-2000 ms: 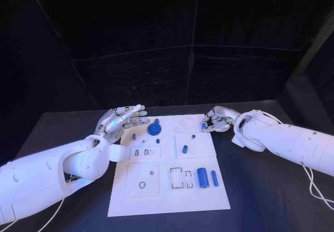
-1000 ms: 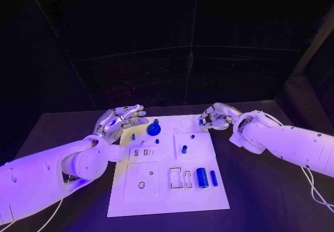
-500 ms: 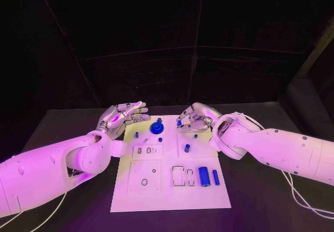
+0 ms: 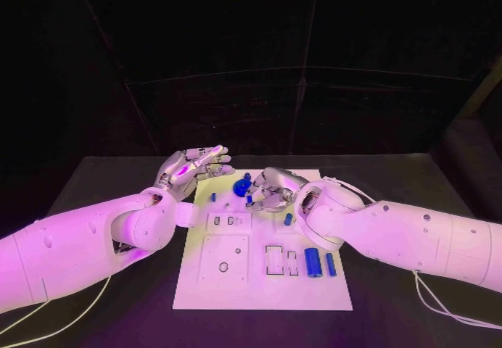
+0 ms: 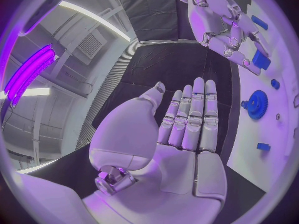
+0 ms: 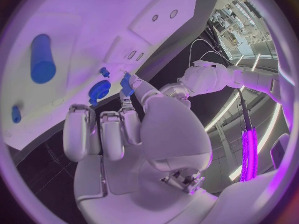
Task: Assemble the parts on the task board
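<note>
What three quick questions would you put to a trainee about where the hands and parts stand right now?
1. True or false: the left hand holds a blue part.
2. Short answer: which hand is nearer the blue gear on the task board?
3. Pick one: the right hand pinches
A. the blue gear
B. a small blue part
C. the large blue cylinder

Key: 1 false, its fingers are spread with nothing in them; 2 the right hand; 3 B.
</note>
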